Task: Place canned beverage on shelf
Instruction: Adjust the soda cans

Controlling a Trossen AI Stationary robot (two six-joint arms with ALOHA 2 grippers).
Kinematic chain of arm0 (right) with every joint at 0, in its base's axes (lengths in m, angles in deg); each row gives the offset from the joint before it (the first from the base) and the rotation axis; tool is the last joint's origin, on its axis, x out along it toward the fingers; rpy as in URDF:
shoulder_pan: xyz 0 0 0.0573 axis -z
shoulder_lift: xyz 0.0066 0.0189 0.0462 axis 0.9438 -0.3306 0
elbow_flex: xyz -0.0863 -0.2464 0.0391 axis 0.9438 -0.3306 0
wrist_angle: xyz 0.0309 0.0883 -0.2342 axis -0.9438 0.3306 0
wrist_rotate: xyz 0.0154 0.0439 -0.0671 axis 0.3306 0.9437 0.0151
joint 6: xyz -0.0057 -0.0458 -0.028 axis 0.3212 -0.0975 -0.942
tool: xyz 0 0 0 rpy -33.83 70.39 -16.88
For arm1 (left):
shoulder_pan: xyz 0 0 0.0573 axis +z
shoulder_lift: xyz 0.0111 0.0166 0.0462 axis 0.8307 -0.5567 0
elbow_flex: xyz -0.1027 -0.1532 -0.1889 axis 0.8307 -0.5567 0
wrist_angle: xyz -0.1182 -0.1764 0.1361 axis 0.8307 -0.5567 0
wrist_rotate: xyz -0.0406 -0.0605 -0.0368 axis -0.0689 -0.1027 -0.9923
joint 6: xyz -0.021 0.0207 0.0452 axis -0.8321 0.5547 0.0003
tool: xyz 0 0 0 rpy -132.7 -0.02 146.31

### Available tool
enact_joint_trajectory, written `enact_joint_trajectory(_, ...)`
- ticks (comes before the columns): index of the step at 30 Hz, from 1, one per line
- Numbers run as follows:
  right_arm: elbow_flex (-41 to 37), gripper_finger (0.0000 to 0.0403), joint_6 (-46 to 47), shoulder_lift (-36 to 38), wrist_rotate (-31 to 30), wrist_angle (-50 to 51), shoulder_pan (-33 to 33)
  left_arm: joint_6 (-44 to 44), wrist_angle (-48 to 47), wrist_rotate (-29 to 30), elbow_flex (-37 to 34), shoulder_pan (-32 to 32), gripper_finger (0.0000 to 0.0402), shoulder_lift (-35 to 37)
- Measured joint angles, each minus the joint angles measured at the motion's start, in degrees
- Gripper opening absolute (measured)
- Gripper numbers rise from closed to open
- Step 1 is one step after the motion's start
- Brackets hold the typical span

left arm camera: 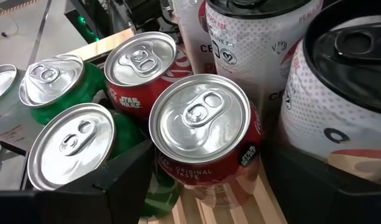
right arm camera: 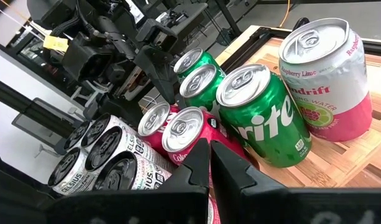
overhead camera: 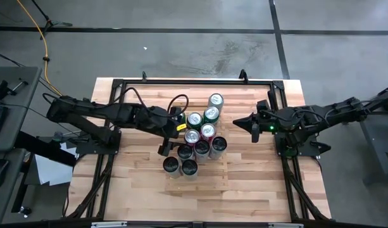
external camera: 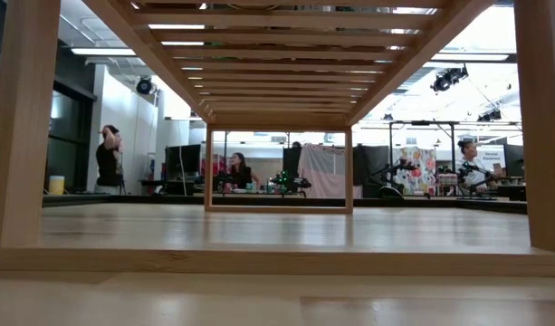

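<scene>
Clearly, a red can [left arm camera: 202, 140] is straddled by the left gripper [overhead camera: 175, 136], its fingers spread wide to either side of the can's body; whether the can is pressed or already let go cannot be told. It stands on the shelf [left arm camera: 230, 208] among the cluster of cans [overhead camera: 200, 136], packed close so slat room is kept. Little room is left between neighbours, so a straight upward retreat seems safest. The right gripper [overhead camera: 252, 123], fully closed and empty, is held just beside the cluster.
</scene>
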Motion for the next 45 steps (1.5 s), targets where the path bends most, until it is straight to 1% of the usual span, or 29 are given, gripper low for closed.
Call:
enact_joint_trajectory(6,0.00,0.0000,0.01,0.00,0.00,0.00,0.00,-0.09,0.02,0.28,0.00,-0.02,0.0282,0.00)
enact_joint_trajectory(12,0.00,0.0000,0.01,0.00,0.00,0.00,0.00,-0.62,0.08,2.50,0.00,-0.02,0.0275,0.00)
enact_joint_trajectory(14,0.00,0.0000,0.19,0.00,0.00,0.00,0.00,-0.63,0.02,2.58,0.00,-0.02,0.0261,0.00)
enact_joint_trajectory(20,0.00,0.0000,1.10,0.00,0.00,0.00,0.00,-0.64,0.07,2.63,0.00,-0.02,0.0201,0.01)
enact_joint_trajectory(24,0.00,0.0000,1.26,0.00,0.02,0.00,0.02,-0.68,0.07,2.62,0.00,-0.02,0.0172,0.02)
enact_joint_trajectory(30,0.00,0.0000,0.89,0.00,0.15,-0.84,0.02,-0.69,-0.05,2.90,0.00,-0.02,0.0148,0.22)
enact_joint_trajectory(34,0.00,0.0000,-1.46,0.00,0.69,-3.31,0.01,-0.68,-0.60,3.15,-0.02,-0.02,0.0130,0.89)
enact_joint_trajectory(40,0.01,0.0000,-1.74,0.00,1.03,-3.47,0.02,-0.67,-2.16,7.16,-0.02,-0.02,0.0102,3.02)
enact_joint_trajectory(45,0.02,0.0000,-1.46,0.00,1.27,-3.43,0.02,-1.05,-2.78,7.63,-0.02,-0.02,0.0078,5.93)
